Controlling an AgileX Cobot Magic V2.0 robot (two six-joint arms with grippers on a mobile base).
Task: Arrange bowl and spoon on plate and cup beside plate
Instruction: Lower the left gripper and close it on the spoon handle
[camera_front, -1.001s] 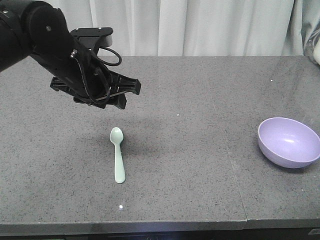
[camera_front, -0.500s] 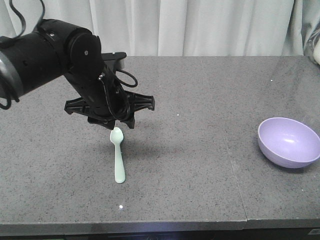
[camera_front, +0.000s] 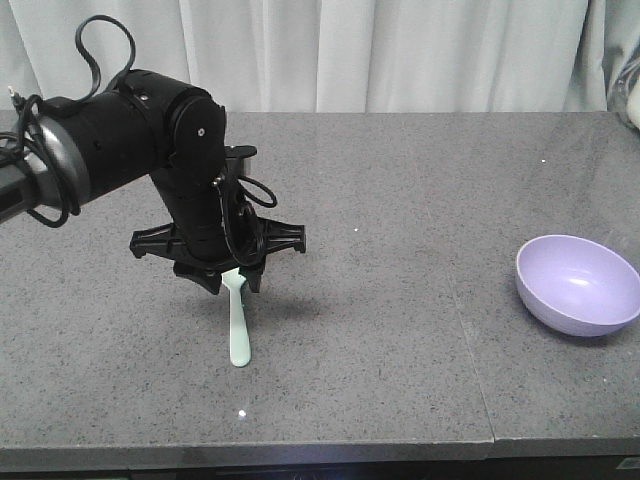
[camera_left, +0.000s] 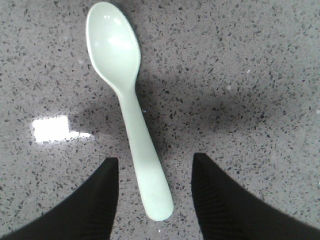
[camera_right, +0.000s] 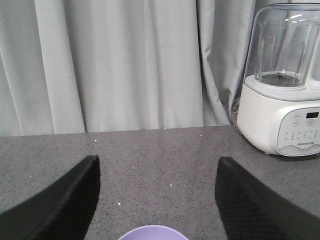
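one spoon (camera_front: 238, 325), one bowl (camera_front: 578, 284), one blender (camera_right: 280, 85), one grey table (camera_front: 400, 200)

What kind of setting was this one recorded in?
Probably a staged kitchen-style test bench, not a real home: a dark speckled stone countertop, pale curtains closing off the back, and a white blender-like appliance at the counter's end. A plastic spoon and bowl lie on it.

Bare surface (camera_front: 400, 330) between spoon (camera_front: 238, 325) and bowl (camera_front: 577, 283). Narrow gaps either side of spoon handle inside spread left hand (camera_left: 154, 161). Blender (camera_right: 282, 90) back right.
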